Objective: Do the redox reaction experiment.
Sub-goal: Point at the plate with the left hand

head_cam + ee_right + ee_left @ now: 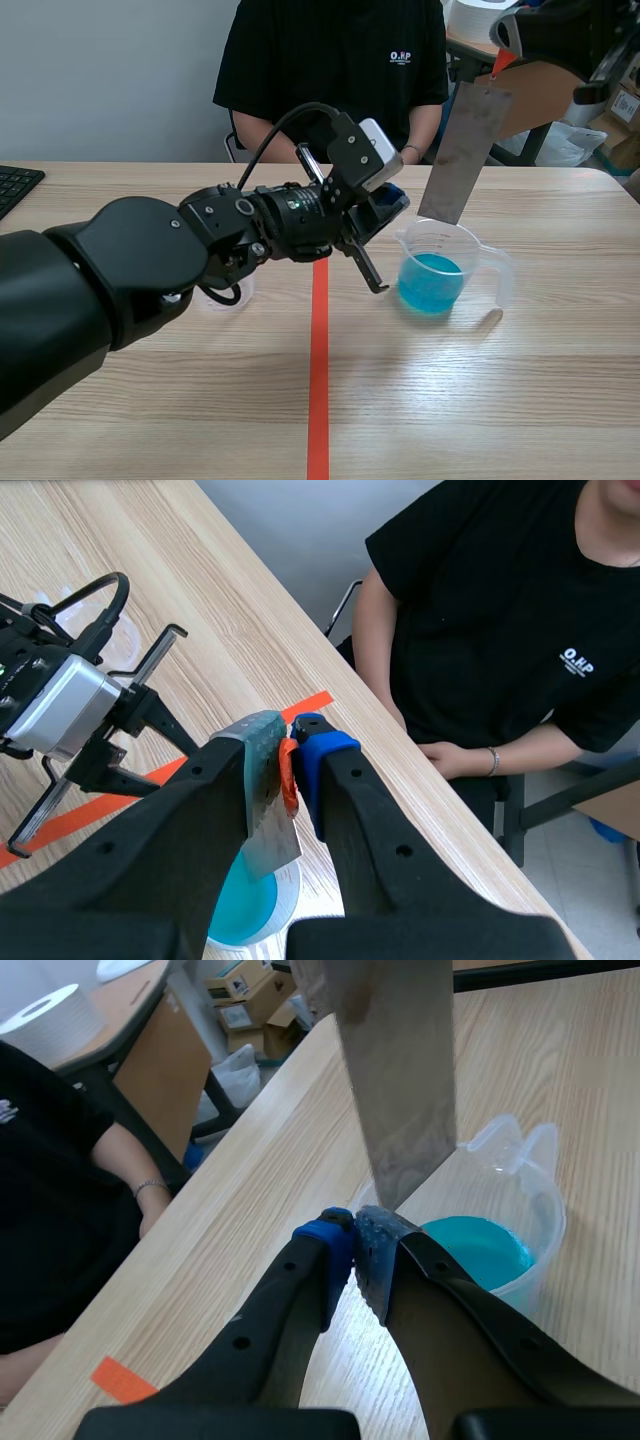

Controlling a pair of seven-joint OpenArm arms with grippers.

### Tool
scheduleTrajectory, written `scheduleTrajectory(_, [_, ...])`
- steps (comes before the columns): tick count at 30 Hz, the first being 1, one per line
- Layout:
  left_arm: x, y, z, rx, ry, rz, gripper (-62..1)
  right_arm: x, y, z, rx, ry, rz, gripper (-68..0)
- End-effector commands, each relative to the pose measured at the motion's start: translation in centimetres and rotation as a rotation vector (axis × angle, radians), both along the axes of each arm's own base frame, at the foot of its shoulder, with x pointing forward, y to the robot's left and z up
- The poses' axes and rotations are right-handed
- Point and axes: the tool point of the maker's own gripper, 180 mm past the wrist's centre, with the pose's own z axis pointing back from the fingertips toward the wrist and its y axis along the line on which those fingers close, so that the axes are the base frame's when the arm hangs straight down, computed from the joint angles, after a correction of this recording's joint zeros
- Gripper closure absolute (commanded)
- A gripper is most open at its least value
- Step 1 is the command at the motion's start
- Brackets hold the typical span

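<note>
Right gripper [288, 755] pinches metal strip [465, 150]; left gripper [352, 1250] closed, empty. We should lower strip straight, slow, into blue liquid [430, 282] in measuring jug [478, 250], no splash.

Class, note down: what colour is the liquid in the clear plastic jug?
The liquid is turquoise blue, seen best in the scene view.

White lettering is printed on the chest of the person's black shirt [330, 50]. It can be read roughly as "O.HP", though the middle letters are not made out with certainty. A smaller line is set just beneath it and cannot be read. Labels are seen on cardboard boxes [245, 1010] well apart from the shirt, too small to be read.
</note>
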Motion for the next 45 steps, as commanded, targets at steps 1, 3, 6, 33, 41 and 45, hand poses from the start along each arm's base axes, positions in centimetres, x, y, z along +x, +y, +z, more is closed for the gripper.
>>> scheduleTrajectory(1, [0.4, -0.6, 1.6, -0.03, -0.029, -0.008, -4.9, 0.2, -0.4, 1.5, -0.004, -0.043, 0.0, -1.7])
scheduleTrajectory(3, [0.4, -0.6, 1.6, -0.03, -0.029, -0.008, -4.9, 0.2, -0.4, 1.5, -0.004, -0.043, 0.0, -1.7])
scheduleTrajectory(6, [0.4, -0.6, 1.6, -0.03, -0.029, -0.008, -4.9, 0.2, -0.4, 1.5, -0.004, -0.043, 0.0, -1.7])
scheduleTrajectory(33, [0.3, -0.5, 1.4, -0.024, -0.022, -0.008, -4.9, 0.2, -0.4, 1.5, -0.004, -0.043, 0.0, -1.7])
scheduleTrajectory(41, [0.7, 2.1, 0.7, -0.03, 0.016, 0.036, -4.9, 0.2, -0.4, 1.5, -0.004, -0.043, 0.0, -1.7])
scheduleTrajectory(45, [0.5, 5.6, 1.2, -0.036, 0.017, 0.072, -4.9, 0.2, -0.4, 1.5, -0.004, -0.042, 0.0, -1.7])
